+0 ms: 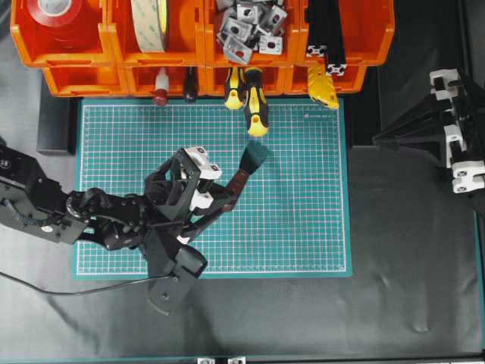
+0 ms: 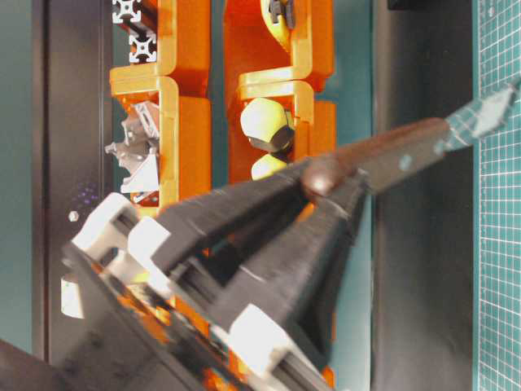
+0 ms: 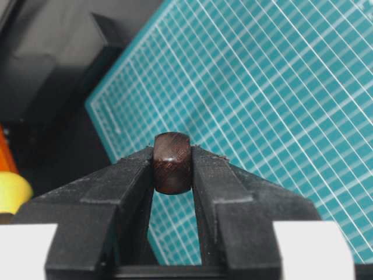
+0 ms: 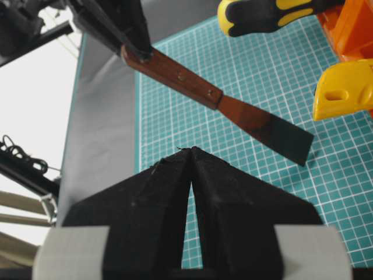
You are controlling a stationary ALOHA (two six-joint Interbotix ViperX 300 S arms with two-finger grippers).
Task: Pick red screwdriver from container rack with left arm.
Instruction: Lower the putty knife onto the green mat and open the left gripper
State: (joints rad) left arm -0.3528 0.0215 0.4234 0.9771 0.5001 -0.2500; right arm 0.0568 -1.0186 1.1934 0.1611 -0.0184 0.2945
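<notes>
Overhead exterior view shows the left arm [image 1: 45,208] reaching in from the left over the green cutting mat [image 1: 303,227], its claw [image 1: 224,199] clenched on the handle end of the wooden-handled scraper [image 1: 244,173]. That tool is out of the container rack [image 1: 197,45] and held above the mat, its flared flat blade pointing up and to the right, toward the rack. From the left wrist camera, the dark wooden butt of the handle sits pinched between the two black fingers [image 3: 125,186], touching both. The right wrist camera shows the brown handle with two rivets running into the metal blade, tilted over the mat with a shadow beneath its tip.

Two yellow-and-black screwdrivers [image 1: 250,98] hang out of the rack's lower row, one ending close to the blade tip in the overhead view. Metal brackets [image 1: 246,26] fill an upper bin, and tape rolls [image 1: 57,11] sit in the bins to the left.

At the right edge the right claw [image 1: 377,139] rests over the dark tabletop [image 1: 409,265], fingertips pressed together on nothing.
</notes>
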